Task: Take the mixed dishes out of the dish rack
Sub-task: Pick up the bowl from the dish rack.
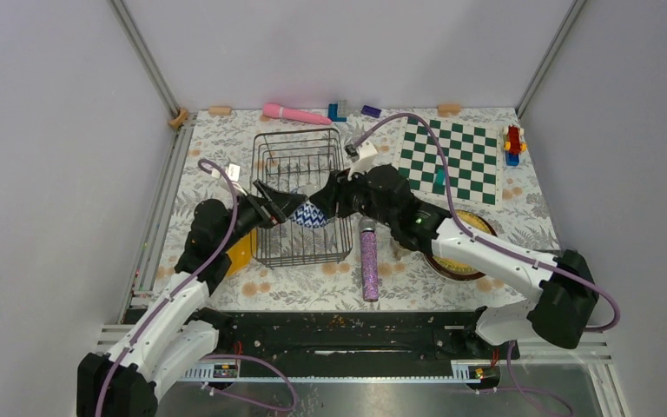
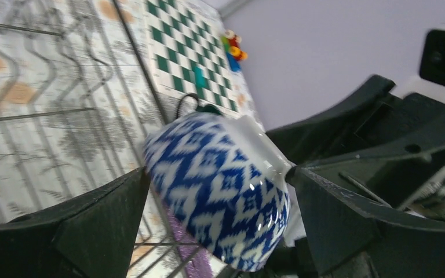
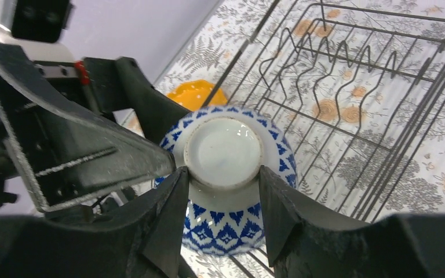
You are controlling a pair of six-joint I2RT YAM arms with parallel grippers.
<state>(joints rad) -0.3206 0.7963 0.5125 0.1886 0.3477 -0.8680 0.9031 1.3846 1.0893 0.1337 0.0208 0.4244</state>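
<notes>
The patterned bowl [image 1: 313, 215], blue and white, hangs over the near right part of the dish rack [image 1: 300, 165], a black wire basket with nothing else visible in it. My right gripper [image 1: 328, 204] is shut on the bowl's white foot ring [image 3: 223, 147], one finger on each side. My left gripper [image 1: 295, 210] spans the bowl [image 2: 220, 202] from the other side, its fingertips touching the foot end and the rim end. A yellow plate [image 1: 241, 252] lies left of the rack. More plates [image 1: 465, 252] are stacked under my right arm.
A glittery purple cylinder [image 1: 368, 261] lies right of the rack. The green-white chessboard [image 1: 452, 156] is at the back right, with a toy [image 1: 513, 143] beside it. A pink object [image 1: 295, 113] and small blocks lie along the back edge.
</notes>
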